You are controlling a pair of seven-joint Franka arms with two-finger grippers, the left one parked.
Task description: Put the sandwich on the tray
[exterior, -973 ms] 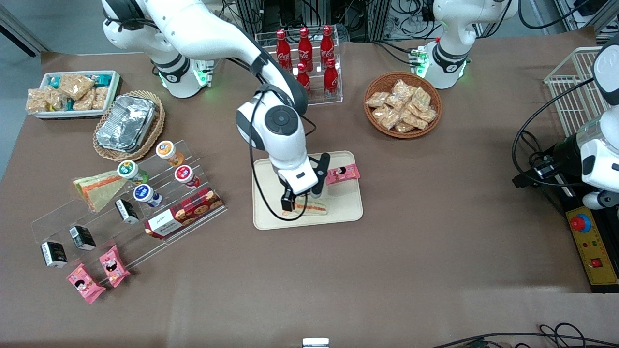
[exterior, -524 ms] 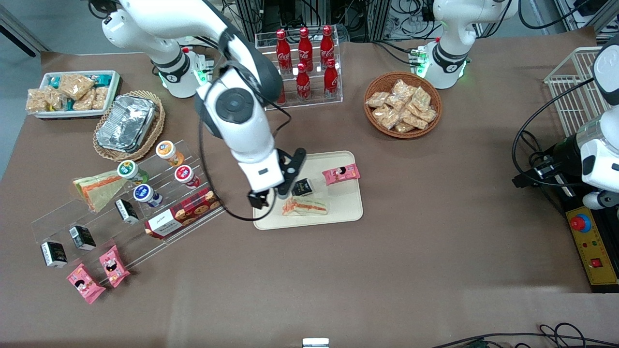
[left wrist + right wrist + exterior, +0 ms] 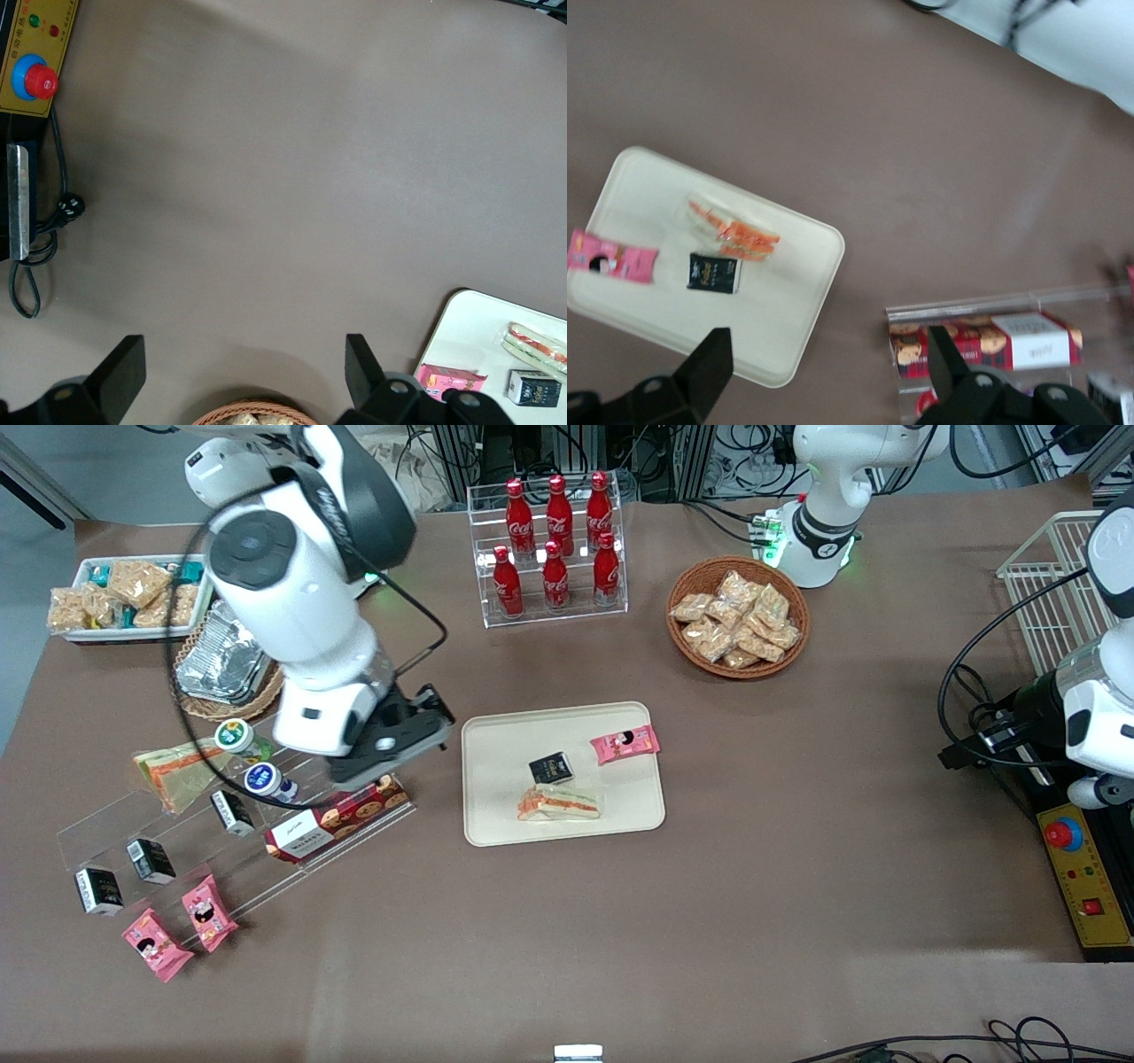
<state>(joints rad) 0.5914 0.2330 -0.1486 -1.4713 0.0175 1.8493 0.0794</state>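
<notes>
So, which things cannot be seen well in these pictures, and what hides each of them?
- Gripper: open in the right wrist view; in the front view the arm's white wrist covers its fingers, above the clear acrylic stepped rack.
- Rectangular foil container: front view, partly covered by the arm.
- Clear-wrapped wedge sandwich on the cream-beige rectangular tray: filling unclear.
- Small black packet: print too small to read.

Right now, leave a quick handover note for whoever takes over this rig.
Tool: open, holding nothing, up above the clear snack rack, off the tray.
Sandwich: lying flat on the tray, near the edge closest to the front camera, beside a small black box. A pink packet also sits on the tray.
Done: sandwich placed and released.
Left: nothing for this task, apart from parking the arm.
</notes>
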